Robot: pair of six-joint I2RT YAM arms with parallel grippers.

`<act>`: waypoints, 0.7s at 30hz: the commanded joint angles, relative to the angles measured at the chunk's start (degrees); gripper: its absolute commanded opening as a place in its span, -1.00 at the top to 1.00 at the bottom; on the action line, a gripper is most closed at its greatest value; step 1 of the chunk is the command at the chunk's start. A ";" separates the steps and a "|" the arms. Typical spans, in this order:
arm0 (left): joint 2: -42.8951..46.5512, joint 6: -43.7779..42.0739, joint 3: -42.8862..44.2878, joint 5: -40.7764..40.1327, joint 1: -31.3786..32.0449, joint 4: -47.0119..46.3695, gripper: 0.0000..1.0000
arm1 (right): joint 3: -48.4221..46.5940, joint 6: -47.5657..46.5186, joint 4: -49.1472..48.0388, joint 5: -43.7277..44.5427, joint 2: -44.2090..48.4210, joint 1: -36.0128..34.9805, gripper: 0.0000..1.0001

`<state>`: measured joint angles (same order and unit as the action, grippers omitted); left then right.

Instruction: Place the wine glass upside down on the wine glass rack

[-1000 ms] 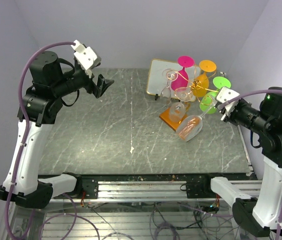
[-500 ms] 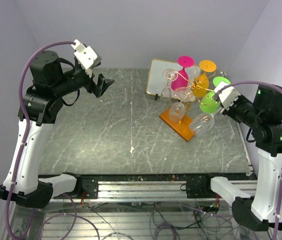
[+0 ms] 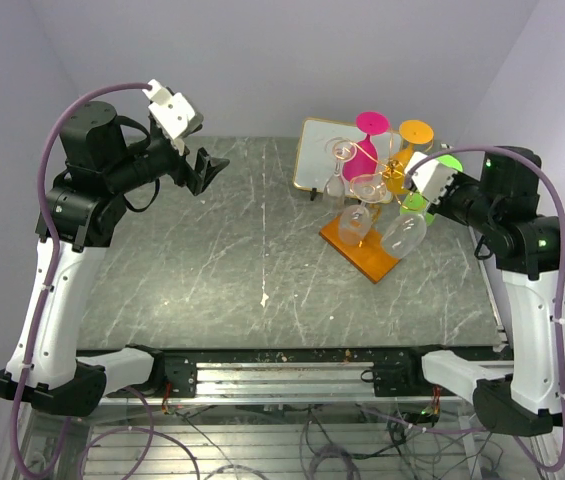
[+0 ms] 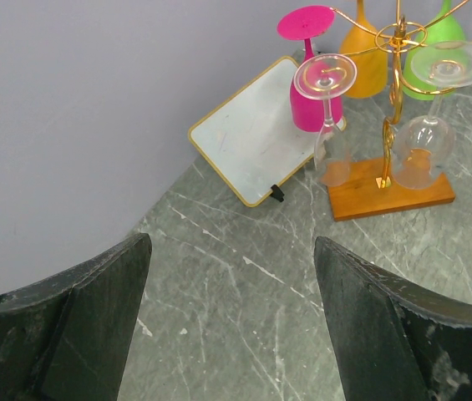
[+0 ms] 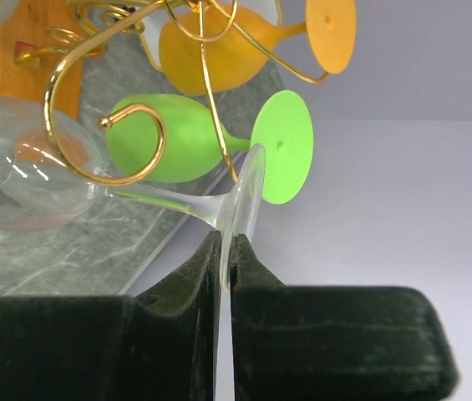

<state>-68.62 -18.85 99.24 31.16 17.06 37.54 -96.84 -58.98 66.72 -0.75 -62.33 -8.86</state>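
Note:
A clear wine glass (image 3: 403,236) hangs tilted, bowl down and to the left, beside the wine glass rack (image 3: 390,165), a gold wire stand on an orange-brown wooden base (image 3: 374,262). My right gripper (image 3: 425,193) is shut on the glass's foot. In the right wrist view my right gripper (image 5: 225,251) pinches the rim of the foot (image 5: 242,209), and the stem passes just under a gold scroll arm (image 5: 106,125). The bowl (image 5: 18,180) hangs above the base. My left gripper (image 3: 207,168) is open and empty, high over the table's left side, far from the rack (image 4: 396,50).
On the rack hang a pink glass (image 3: 362,155), an orange glass (image 5: 219,50), a green glass (image 5: 185,138) and two clear glasses (image 4: 327,125). A gold-framed panel (image 3: 314,165) lies behind the rack. The table's right edge (image 3: 487,290) is close to my right arm.
My right arm has lowered the clear glass a little and carried it back toward the rack. The left arm has not moved.

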 commanded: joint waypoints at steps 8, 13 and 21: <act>0.64 -1.00 -0.19 1.63 -0.39 -1.17 -0.78 | -1.57 -4.32 -5.27 5.72 -3.35 -4.94 1.00; 0.64 -1.23 -0.11 1.54 -0.37 -1.02 -0.79 | -2.01 -5.20 -6.16 6.69 -4.61 -6.20 1.00; 0.50 -1.78 -0.04 1.54 -0.44 -0.76 -0.79 | -2.85 -5.82 -6.45 6.44 -6.18 -8.49 1.00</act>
<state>-68.62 -19.66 99.24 31.27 17.06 37.54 -97.38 -64.14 62.85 5.65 -68.42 -16.23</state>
